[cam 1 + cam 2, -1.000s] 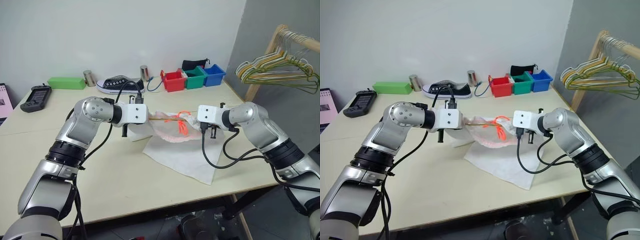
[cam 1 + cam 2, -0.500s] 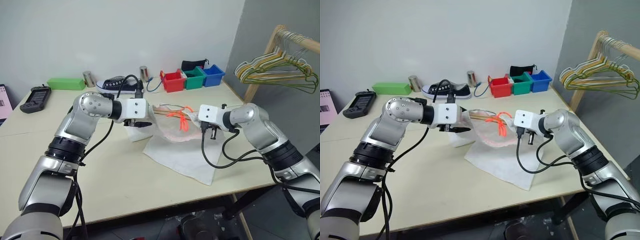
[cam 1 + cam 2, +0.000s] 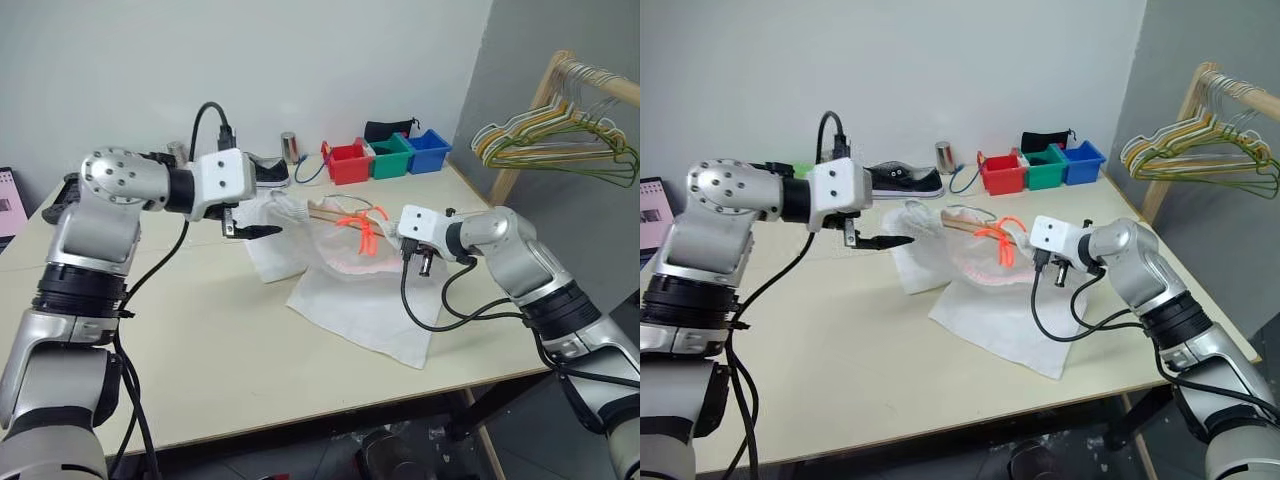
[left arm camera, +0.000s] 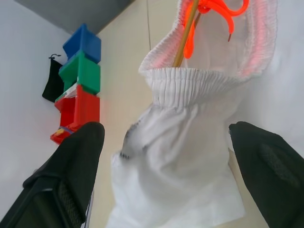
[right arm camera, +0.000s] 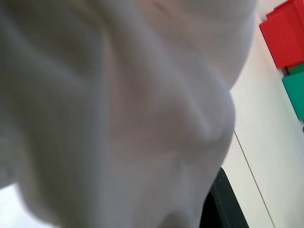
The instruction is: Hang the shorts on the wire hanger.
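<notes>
Shorts (image 3: pixel 345 285) lie on the tabletop (image 3: pixel 220 350) a little right of centre, white and wrinkled, one leg spread flat toward the near right edge, the waistband end lifted on the far side. We see the wire hanger (image 3: pixel 340 212) threaded through the raised waistband, its yellow-orange wire crossing the opening, with a bright orange loop beside it. Right end effector (image 3: pixel 392 228) sits at the right end of that waistband; its fingers are buried in fabric, pressed together, and we cannot tell whether they pinch cloth or wire. Left end effector (image 3: pixel 255 231) hangs in the air just left of the shorts, apart from them, black fingers (image 4: pixel 71 166) spread wide with nothing between. Along the far edge we note red, green and blue bins (image 3: pixel 385 156), a black sneaker (image 3: pixel 902 178), a metal can (image 3: pixel 288 146). At far right a wooden rack (image 3: pixel 545 95) carries a bunch of pale hangers (image 3: pixel 555 140).
</notes>
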